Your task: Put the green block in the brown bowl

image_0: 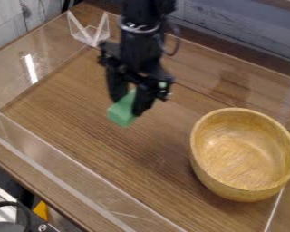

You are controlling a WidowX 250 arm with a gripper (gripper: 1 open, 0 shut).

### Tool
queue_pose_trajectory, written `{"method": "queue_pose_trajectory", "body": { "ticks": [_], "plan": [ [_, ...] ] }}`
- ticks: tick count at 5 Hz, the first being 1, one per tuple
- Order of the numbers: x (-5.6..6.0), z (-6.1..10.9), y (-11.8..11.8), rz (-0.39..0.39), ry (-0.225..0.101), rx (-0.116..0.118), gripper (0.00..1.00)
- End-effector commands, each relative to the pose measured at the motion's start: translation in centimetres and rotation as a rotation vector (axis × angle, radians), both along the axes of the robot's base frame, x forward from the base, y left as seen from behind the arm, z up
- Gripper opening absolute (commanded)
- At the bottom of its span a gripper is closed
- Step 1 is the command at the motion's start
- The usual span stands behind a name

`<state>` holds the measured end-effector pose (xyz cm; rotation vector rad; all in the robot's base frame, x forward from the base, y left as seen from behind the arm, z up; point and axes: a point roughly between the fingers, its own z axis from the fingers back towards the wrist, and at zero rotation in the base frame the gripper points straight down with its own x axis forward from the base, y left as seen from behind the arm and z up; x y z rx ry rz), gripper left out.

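Note:
My gripper (pixel 134 98) points straight down over the middle of the wooden table and is shut on the green block (pixel 123 111). The block is held flat between the black fingers, clear of the tabletop, with only its near end showing in front of them. To the right, near the table's front right, sits the brown bowl (pixel 275 156), round, light tan and empty. The block is held to the left of the bowl's rim and a little farther back, well apart from it.
Clear plastic walls (pixel 39 68) fence the table on the left, front and back. A see-through triangular piece (pixel 84 29) stands at the back left behind the arm. A dark wood tabletop (pixel 87 145) lies under the gripper.

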<state>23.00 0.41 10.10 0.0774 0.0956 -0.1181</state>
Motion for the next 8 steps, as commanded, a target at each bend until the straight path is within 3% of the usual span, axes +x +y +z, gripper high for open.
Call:
{"method": "queue_pose_trajectory", "body": {
  "ticks": [1, 2, 4, 5, 8],
  "plan": [
    [1.8, 2.1, -3.7, -0.048, -0.062, -0.022, 0.00],
    [2.9, 2.9, -7.3, -0.102, -0.060, -0.036, 0.00],
    [4.2, 0.5, -13.2, -0.163, -0.036, -0.035, 0.00],
    [4.8, -0.4, -13.9, -0.169, -0.041, -0.039, 0.00],
    [5.2, -1.0, -13.9, -0.148, -0.036, -0.050, 0.00]
  ]
}}
